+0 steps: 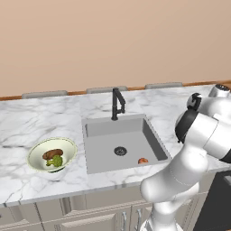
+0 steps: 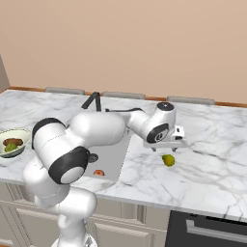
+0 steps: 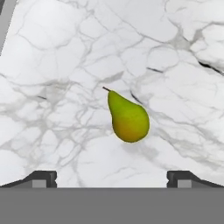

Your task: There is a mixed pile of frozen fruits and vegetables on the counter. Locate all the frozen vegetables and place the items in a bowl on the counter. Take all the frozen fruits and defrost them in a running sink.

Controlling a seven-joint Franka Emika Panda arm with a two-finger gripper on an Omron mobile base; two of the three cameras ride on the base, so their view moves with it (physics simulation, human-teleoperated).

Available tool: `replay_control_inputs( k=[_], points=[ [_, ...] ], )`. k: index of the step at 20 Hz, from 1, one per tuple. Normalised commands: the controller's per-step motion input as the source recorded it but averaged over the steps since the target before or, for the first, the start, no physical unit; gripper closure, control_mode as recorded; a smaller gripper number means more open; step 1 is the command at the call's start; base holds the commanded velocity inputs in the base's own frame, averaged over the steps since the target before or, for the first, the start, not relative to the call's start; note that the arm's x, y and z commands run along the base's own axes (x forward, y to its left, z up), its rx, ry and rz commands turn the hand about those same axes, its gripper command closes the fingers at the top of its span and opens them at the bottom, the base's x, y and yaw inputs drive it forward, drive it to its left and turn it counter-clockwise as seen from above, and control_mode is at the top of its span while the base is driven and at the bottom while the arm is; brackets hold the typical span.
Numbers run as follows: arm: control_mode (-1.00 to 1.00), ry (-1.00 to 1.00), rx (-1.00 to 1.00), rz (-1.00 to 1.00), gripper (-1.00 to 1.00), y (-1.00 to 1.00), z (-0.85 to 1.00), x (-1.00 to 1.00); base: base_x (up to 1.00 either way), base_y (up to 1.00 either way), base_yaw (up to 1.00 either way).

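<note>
— Pear [image 3: 127, 118]: where is it lying?

— It is lying on its side on the white marble counter [image 2: 207, 159], to the right of the sink [image 1: 122, 144], with bare marble all around it. In the hand view it is sitting between the two dark fingertips [image 3: 41, 178], its thin stem pointing up and to the left, yellow-green shading to orange at the fat end. In the right base view the same fruit [image 2: 168, 160] is resting just below the gripper [image 2: 166, 147].

— And the gripper, what is it doing?

— It is hovering over the pear with its jaws standing wide apart, touching nothing. Nothing is being held.

— What is sitting in the sink?

— The small red apple [image 1: 143, 160] is lying on the grey basin floor, near the front right corner, a little apart from the round dark drain [image 1: 120, 151]. The black faucet [image 1: 117, 103] is standing at the back edge; I cannot tell whether water is running.

— And the vegetables?

— Both are lying in the pale yellow-green bowl [image 1: 38, 153], which is sitting on the counter to the left of the sink. The brown oblong lump [image 1: 53, 154] is touching the green broccoli floret [image 1: 55, 161], which is lying in front of it.

— The arm?

— It is reaching from the base across the sink's front right corner.
</note>
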Motion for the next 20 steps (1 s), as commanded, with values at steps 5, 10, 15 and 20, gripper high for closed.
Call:
replay_control_inputs(
  k=[5,10,15,20],
  points=[
    [-1.0,0.0,0.0,0.12,-1.0,-0.19,-0.06,0.09,0.0,0.0,0.0],
    [-1.0,0.0,0.0,0.14,-1.0,-0.07,-0.03,0.11,0.0,0.0,0.0],
    [-1.0,0.0,0.0,0.13,-1.0,-0.01,-0.08,0.23,0.0,0.0,0.0],
    [-1.0,0.04,-0.01,0.03,-1.0,0.0,-0.08,0.25,0.0,0.0,0.0]
  ],
)
